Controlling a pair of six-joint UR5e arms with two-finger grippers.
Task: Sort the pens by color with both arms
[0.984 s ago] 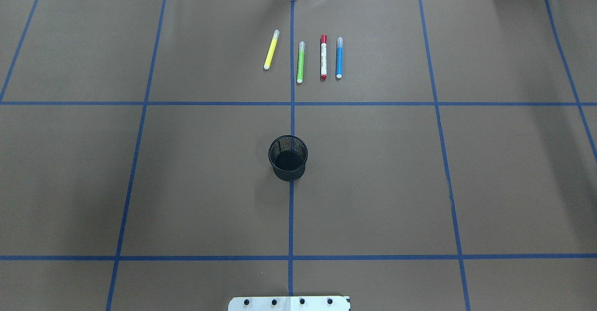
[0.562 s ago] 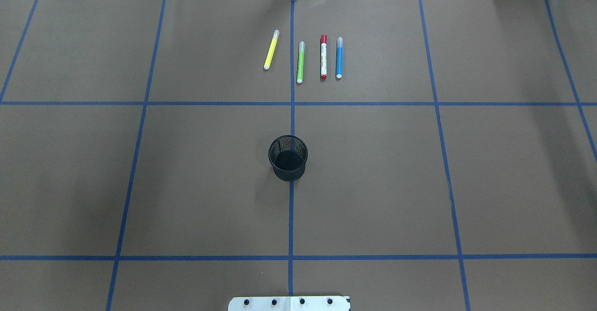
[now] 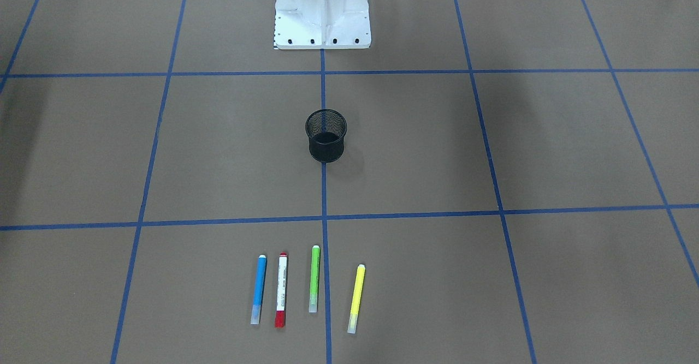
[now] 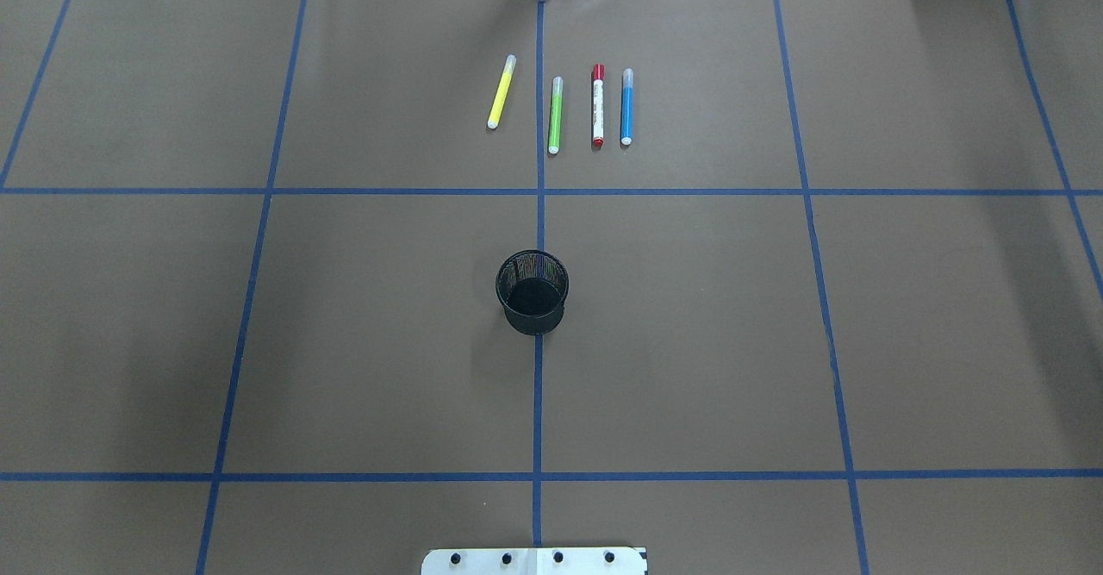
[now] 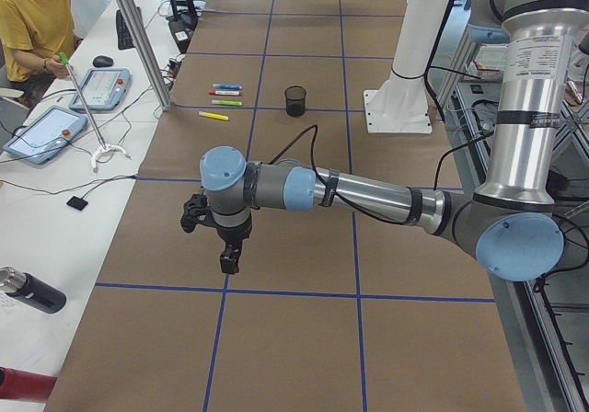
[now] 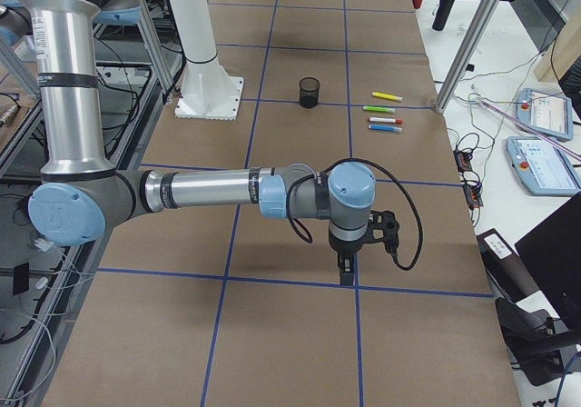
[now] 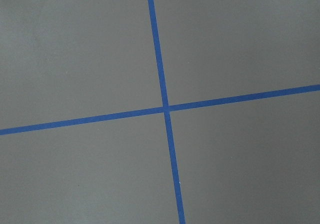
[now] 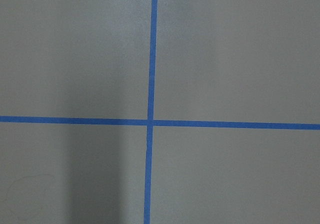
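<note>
Counter: brown paper counter (image 4: 689, 342) ruled into squares by blue tape, with a black mesh cup (image 4: 532, 292) standing on the centre line.
Pens: four lie side by side at the far edge from my base, apart from one another: yellow pen (image 4: 501, 92), green pen (image 4: 555, 115), red-capped pen (image 4: 597, 105), blue pen (image 4: 626, 107).
My left claw (image 5: 225, 246): hangs over bare counter, well apart from the pens; seen only from the side, so I cannot tell how far it is parted; nothing visible in it.
My right claw (image 6: 348, 263): likewise over bare counter at the other end; I cannot tell its opening.
Handling: I judge the pens light, stiff and smooth, and prone to roll.
Hold: mid-barrel, across the width.
Risk: neighbours lie close, so a finger may nudge one.
</note>
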